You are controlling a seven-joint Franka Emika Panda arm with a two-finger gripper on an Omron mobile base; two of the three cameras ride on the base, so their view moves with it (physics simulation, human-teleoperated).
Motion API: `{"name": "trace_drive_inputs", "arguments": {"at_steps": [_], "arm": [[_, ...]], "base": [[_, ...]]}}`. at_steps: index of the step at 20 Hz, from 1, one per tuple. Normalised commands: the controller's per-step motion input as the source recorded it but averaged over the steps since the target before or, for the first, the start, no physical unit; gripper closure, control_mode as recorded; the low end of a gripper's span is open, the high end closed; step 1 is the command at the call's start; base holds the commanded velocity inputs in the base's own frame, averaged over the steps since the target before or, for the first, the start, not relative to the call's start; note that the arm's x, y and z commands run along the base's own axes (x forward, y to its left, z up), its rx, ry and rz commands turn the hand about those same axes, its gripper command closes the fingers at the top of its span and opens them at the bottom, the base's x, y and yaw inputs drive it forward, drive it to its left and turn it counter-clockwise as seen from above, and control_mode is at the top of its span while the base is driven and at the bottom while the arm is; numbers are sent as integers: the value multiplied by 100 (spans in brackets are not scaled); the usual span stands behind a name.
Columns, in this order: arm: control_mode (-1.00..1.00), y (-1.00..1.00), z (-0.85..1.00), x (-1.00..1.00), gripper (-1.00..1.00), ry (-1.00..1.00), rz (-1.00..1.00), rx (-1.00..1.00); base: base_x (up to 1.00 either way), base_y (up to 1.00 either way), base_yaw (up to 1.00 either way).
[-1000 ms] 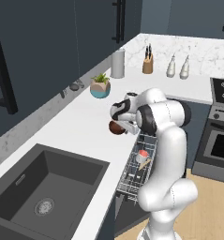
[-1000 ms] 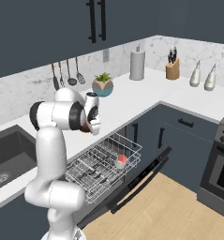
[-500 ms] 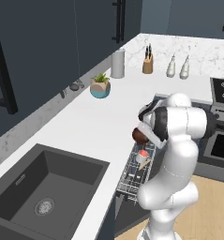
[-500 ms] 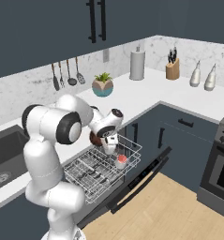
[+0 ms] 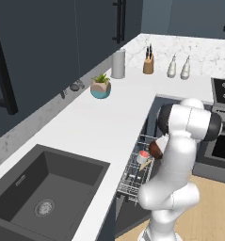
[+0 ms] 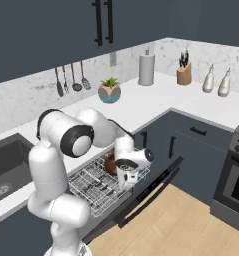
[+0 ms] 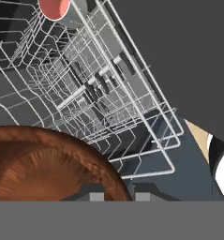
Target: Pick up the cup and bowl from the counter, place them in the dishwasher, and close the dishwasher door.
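Gripping the bowl (image 7: 48, 166) by its rim, fingers nearly closed on that thin reddish-brown edge, the fingertips (image 7: 97, 197) just peeking up at the bottom of the hand view with the bowl's ribbed inside spread to their left. Hanging right over the wire rack (image 7: 132, 108) now, gripper (image 6: 126, 172) turned downward above the rack's front corner in the right base view, bowl (image 6: 110, 164) tucked just behind the wrist. Seen from the left base view as a dark round shape (image 5: 155, 149) pressed against the white forearm, directly above the pulled-out rack (image 5: 135, 172). Not set down yet, by the look of it: bowl clear of the wires, rack tines visible beneath it. Already in, though, the cup (image 7: 56, 8), red-pink inside showing at the far end of the rack, and again (image 5: 143, 156) as a small pale cylinder sitting among the tines just beside the bowl. So, roughly halfway home: cup loaded, bowl carried off the counter (image 5: 109, 122) and poised for lowering. Left to do: easing the bowl down between the tines, letting go, pulling the arm clear, then dealing with the dishwasher door (image 6: 151, 192), which lies dropped open below the rack, with the rack presumably pushed in first.
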Motion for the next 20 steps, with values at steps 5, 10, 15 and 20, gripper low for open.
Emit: {"name": "trace_drive_inputs", "arguments": {"at_steps": [5,10,15,20], "arm": [[-100,14,-61,13,100,6,-1,27],[-100,38,-50,37,100,9,-3,17],[-100,50,-33,53,100,11,-4,12],[-100,37,-31,41,100,17,-12,6]], "base": [[0,0,0],[0,0,0],[0,0,0],[0,0,0]]}}
